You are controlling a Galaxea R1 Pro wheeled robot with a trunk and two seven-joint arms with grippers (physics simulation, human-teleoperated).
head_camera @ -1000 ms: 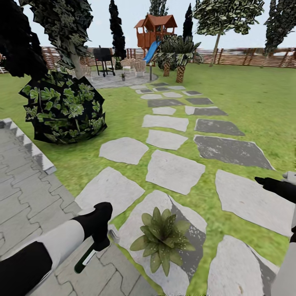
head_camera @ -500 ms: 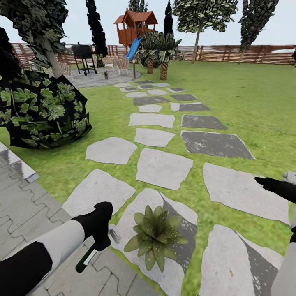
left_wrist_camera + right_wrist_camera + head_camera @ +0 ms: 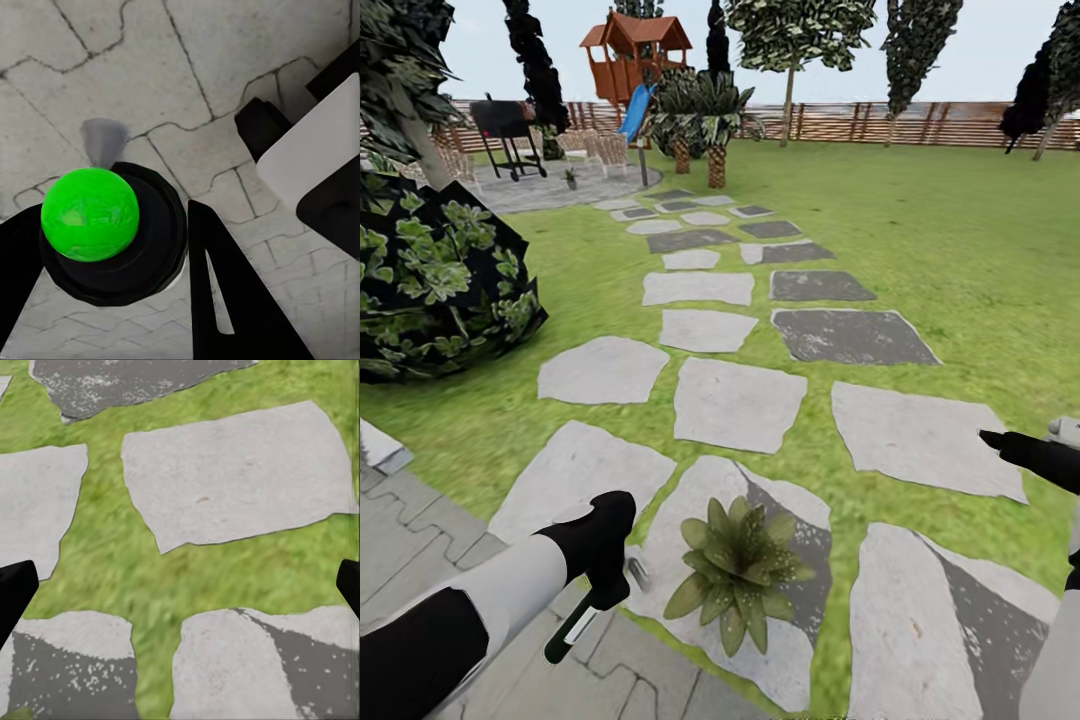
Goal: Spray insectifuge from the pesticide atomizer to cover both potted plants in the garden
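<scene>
My left gripper [image 3: 606, 572] is shut on the pesticide atomizer [image 3: 568, 632], low at the near left of the garden. Its dark green bottle slants down over the grey paving, and its whitish nozzle [image 3: 637, 574] points toward a potted plant [image 3: 736, 571]. That plant is a light-green rosette on a stepping stone, just right of the gripper. In the left wrist view the atomizer [image 3: 91, 214] shows as a bright green round end in a black collar between the black fingers [image 3: 225, 300]. My right gripper [image 3: 1032, 452] hangs open at the right edge over grass and stones, its tips wide apart [image 3: 180, 585].
A dark leafy bush [image 3: 435, 280] stands at the left. Grey stepping stones [image 3: 738, 402] run across the lawn to a paved patio [image 3: 550, 190] with a grill, palms [image 3: 715, 120] and a playhouse. A brown slatted fence [image 3: 920, 122] closes the back.
The whole head view has swung to the right: bush, paving and playhouse slid left in the picture. Both arms and the held atomizer keep their place in the view.
</scene>
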